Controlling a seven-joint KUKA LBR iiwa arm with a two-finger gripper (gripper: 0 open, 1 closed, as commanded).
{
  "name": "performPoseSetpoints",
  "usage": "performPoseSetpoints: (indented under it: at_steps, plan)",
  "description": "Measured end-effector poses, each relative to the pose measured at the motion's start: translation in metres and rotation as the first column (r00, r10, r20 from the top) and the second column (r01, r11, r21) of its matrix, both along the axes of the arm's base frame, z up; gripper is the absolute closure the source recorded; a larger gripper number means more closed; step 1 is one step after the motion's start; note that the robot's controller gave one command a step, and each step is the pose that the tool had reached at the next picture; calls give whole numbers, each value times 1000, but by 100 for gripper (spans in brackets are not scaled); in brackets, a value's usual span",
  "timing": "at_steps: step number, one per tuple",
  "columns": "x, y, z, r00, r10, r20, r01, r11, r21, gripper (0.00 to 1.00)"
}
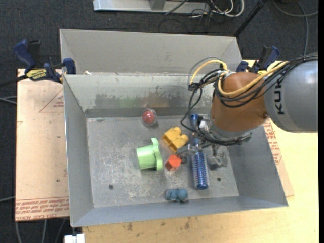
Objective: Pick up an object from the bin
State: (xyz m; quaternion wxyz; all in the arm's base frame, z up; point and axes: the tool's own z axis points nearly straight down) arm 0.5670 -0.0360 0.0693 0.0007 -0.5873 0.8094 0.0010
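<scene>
1. Your gripper (216, 158) is low inside the bin (109, 178), at about 3 o'clock on the floor. The arm comes in from that side, so that is the easy place for it to hang.
2. The arm's round orange cover (238, 103) and its cables (202, 77) sit right on top of the gripper. That is why you cannot tell if it is open or closed, or if it has anything in it.
3. The closest thing is a blue bumpy tube (200, 170). It lies flat at about 4 o'clock on the floor, just beside the gripper at the gripper's 8 o'clock. It is long and thin, so it looks easiest to pinch across its thin side.
4. A small orange cube (173, 162) sits near the tube, at the tube's 9 o'clock. A yellow block (173, 138) is near the middle of the floor.
5. A green spool (149, 156) lies on its side next to the cube, so it may roll if bumped.
6. A red ball (148, 116) rests at 12 o'clock against the back wall, likely because balls roll until a wall stops them.
7. A blue-grey lump (176, 195) lies at 6 o'clock by the front wall, well apart from the gripper.
8. Nothing looks lifted yet, so you are probably near the start of the pick.
</scene>
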Motion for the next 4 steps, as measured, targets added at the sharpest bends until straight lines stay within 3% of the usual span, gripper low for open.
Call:
performPoseSetpoints:
  at_steps: [1, 2, 3, 4]
  plan:
    - [0, 1, 0, 1000, -3, 0, 3, 1000, 0, 0]
    - [0, 1, -1, 1000, -5, -1, 5, 1000, 1, 100]
    - [0, 2, 25, 1000, -8, 2, 8, 1000, 0, 100]
    - [2, 3, 115, 1000, -12, 8, 12, 1000, -1, 100]
